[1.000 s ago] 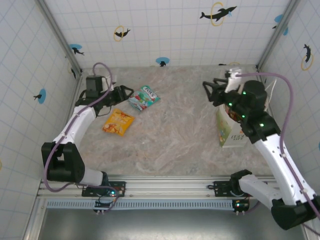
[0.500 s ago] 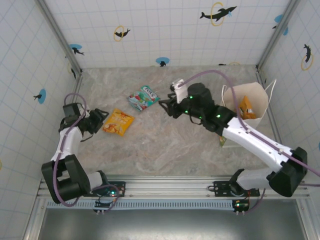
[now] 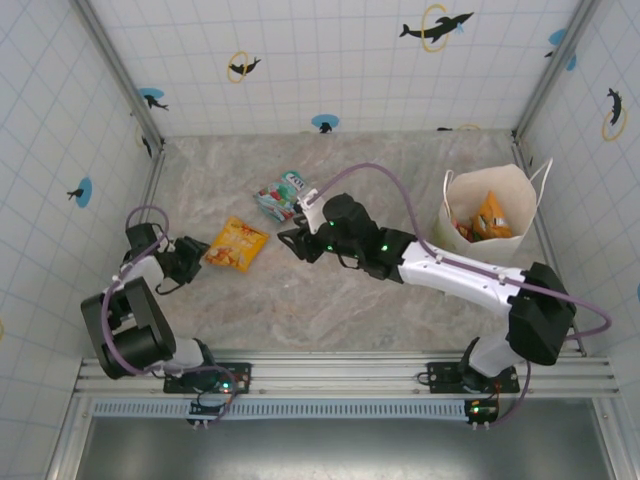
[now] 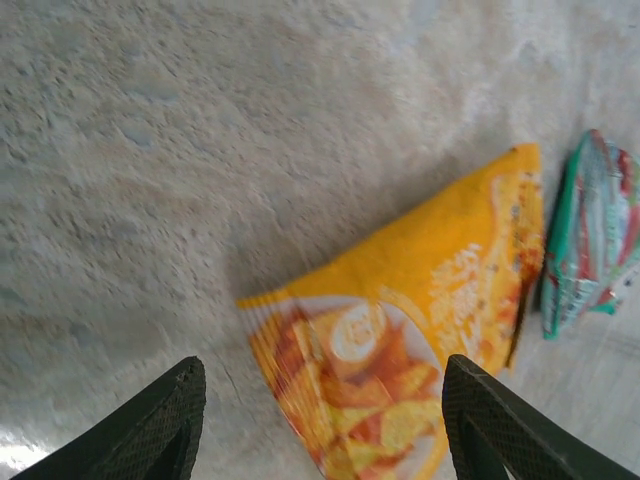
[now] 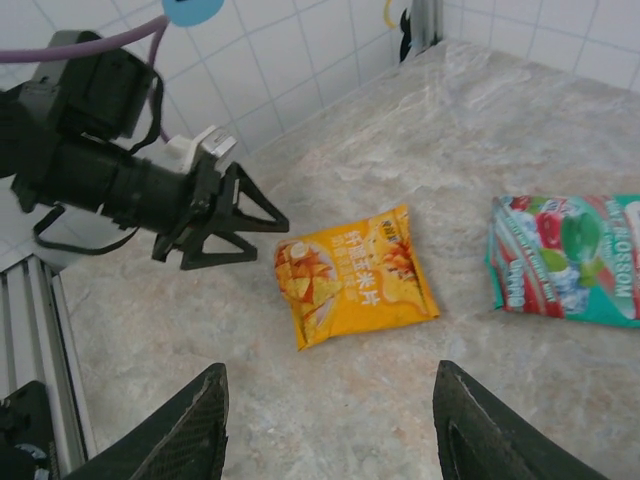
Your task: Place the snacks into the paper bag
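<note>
Two snacks lie on the marble table: an orange packet (image 3: 237,245) (image 4: 400,340) (image 5: 355,275) and, further back, a teal packet (image 3: 283,195) (image 4: 590,240) (image 5: 570,265). My left gripper (image 3: 200,258) (image 4: 320,430) (image 5: 271,240) hangs low just left of the orange packet, open, with the packet's near end in front of its fingers. To the right of the orange packet, just in front of the teal one and above the table, my right gripper (image 3: 290,245) (image 5: 330,440) is open and holds nothing. The paper bag (image 3: 470,180) stands upright at the far right, with more snacks (image 3: 490,215) inside.
Tiled walls with metal corner posts (image 3: 120,70) close in the table on three sides. The left arm sits close to the left wall. The right arm's long white link (image 3: 450,275) stretches across the table's middle from its base at the near right.
My right arm swung from above the bag over to the two packets at the left. My left arm drew back from the far left and came down beside the orange packet.
</note>
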### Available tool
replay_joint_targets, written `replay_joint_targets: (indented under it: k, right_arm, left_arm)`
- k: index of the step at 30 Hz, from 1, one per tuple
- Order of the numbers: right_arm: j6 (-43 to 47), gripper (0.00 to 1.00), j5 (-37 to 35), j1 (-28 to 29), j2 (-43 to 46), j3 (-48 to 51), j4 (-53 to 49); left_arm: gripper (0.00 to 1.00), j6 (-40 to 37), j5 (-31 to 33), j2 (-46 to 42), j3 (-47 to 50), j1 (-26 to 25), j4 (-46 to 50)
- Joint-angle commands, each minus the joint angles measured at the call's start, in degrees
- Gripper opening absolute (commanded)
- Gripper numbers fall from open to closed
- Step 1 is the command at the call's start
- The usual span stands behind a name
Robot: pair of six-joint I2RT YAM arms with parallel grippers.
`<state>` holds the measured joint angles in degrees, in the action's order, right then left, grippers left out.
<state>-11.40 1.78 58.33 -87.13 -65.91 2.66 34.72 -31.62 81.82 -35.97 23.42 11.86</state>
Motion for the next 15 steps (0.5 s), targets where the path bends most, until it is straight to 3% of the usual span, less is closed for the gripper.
replay_joint_targets:
  k: [1, 6, 15]
  right_arm:
    - [-0.91, 0.56, -0.15, 1.03, -1.58, -0.01, 4.46]
    - [-1.24, 0.56, 0.15, 1.35, -2.32, 0.47, 5.42]
    - [-1.26, 0.56, 0.18, 1.27, -2.78, 1.04, 6.66]
  left_arm:
    - [0.63, -1.73, 1.9, 4.43, -3.98, 0.21, -3.02]
    - [0.62, -3.76, 1.81, 9.83, -6.57, 0.22, -3.76]
    - [0.55, -5.52, -6.59, 14.3, -6.31, -3.28, -4.66]
